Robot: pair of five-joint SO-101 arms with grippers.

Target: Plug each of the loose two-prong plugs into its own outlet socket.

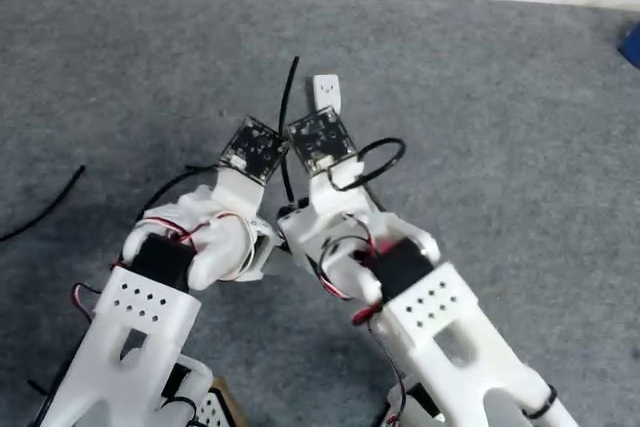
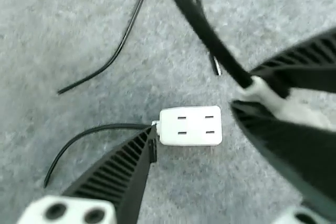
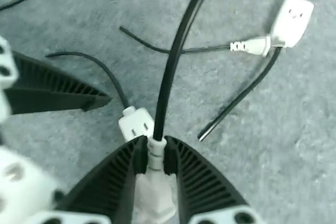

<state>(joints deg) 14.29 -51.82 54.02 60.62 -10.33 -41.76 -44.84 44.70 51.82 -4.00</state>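
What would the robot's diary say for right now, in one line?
right gripper: shut on held plug | left gripper: open at near outlet | near outlet: sockets empty | far outlet: second plug in

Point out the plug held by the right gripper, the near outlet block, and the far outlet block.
held plug (image 3: 153, 190), right wrist view, white body.
near outlet block (image 2: 190, 126), left wrist view, slotted face.
far outlet block (image 3: 292, 18), right wrist view, slotted face.

Black ribbed fingers (image 2: 123, 169) flank the white two-socket outlet block (image 2: 190, 126); above it, a white plug (image 2: 265, 94) and its thick black cable (image 2: 199, 22) probably block access.
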